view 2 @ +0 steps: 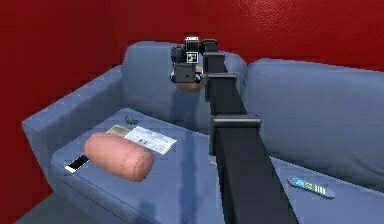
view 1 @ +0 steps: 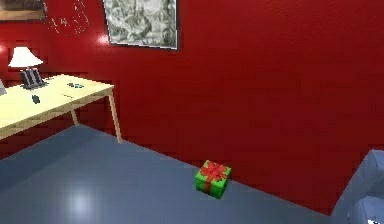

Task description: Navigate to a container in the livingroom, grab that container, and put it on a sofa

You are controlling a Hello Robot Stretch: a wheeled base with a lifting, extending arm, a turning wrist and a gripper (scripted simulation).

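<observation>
Red walls back one blue sofa (view 2: 300,110) in the arm side view. On its seat lie one pinkish bolster cushion (view 2: 118,157), one phone (view 2: 76,164), one sheet of paper (view 2: 150,138) and one remote (view 2: 308,186). One claw (view 2: 181,78) hangs before the backrest, above the seat. One small brownish blob (view 2: 184,87) shows right at its far end, too small to name as the container, and whether the claw holds it cannot be told. Ahead stand one wooden surface (view 1: 60,100) bearing one lamp (view 1: 25,60), two framed pictures (view 1: 140,22) on the wall, and one green gift box (view 1: 212,178) on the floor.
</observation>
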